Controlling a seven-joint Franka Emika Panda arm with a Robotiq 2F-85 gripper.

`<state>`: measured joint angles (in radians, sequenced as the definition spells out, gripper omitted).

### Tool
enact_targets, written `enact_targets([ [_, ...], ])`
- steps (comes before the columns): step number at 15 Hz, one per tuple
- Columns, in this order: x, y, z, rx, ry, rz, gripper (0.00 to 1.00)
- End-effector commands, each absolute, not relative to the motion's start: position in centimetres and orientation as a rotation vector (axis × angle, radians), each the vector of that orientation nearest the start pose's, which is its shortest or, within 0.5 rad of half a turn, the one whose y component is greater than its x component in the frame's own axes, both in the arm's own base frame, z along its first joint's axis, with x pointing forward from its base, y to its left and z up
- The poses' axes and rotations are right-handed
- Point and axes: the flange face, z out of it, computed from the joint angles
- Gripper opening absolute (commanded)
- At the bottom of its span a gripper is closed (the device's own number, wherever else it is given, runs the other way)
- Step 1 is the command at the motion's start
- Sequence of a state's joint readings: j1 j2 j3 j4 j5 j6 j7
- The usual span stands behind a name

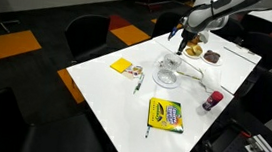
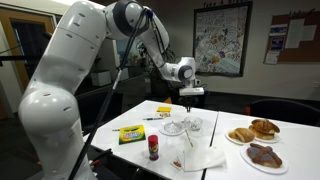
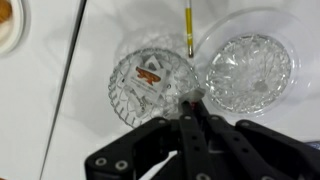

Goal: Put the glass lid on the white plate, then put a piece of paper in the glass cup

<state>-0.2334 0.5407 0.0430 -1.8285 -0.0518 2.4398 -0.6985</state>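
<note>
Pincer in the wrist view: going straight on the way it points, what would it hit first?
Likely the table in the gap between the glass cup and the white plate, though the pincer might clip the cup's rim first; depth is unclear.

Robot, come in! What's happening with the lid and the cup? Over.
Fingers look shut, hovering above both glass pieces. Glass lid sits on the white plate. Glass cup beside it, small orange bit inside. Pen nearby, nothing blocking.

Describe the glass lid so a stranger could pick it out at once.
On the white table, find the plain white plate near the middle. The glass lid lies on it: a clear, patterned disc, unlike the glass cup beside it, which holds an orange scrap.
</note>
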Motion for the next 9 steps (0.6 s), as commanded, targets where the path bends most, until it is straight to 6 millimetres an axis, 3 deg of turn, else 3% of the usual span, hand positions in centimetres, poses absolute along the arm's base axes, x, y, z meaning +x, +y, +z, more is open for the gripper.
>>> enact_targets([
  [1,61.7,-13.7,24.9,-3.101,-0.824,0.009,0.02],
  [9,63.3,-13.6,20.7,-3.153,-0.837,-0.085,0.02],
])
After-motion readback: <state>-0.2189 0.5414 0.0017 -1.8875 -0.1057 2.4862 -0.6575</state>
